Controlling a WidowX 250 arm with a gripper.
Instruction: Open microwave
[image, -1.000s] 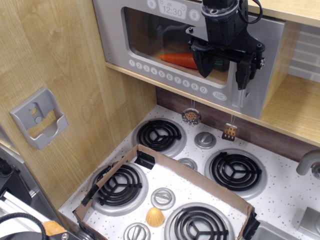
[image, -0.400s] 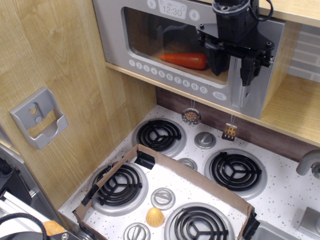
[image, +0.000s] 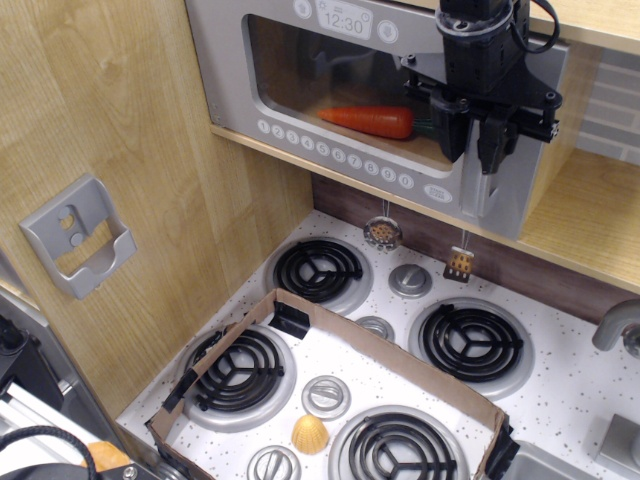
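The silver-grey microwave (image: 300, 60) sits on a wooden shelf above the stove, with its window door closed. An orange carrot (image: 368, 120) lies inside behind the window. A row of round white buttons (image: 335, 152) runs under the window, and the clock display (image: 345, 18) reads 12:30. My black gripper (image: 476, 140) hangs in front of the door's right side. Its fingers (image: 452, 130) sit on either side of the top of the vertical silver handle (image: 477, 195), closed in to about the handle's width.
A toy stove (image: 560, 390) with several black coil burners lies below, and an open cardboard frame (image: 390, 350) rests on its front half. A yellow shell-shaped toy (image: 309, 434) lies inside the frame. Small utensils (image: 382, 232) hang under the shelf. A grey wall holder (image: 78, 235) is on the left panel.
My gripper has barely moved and is still by the handle. Its fingers have drawn closer together. The door has not moved.
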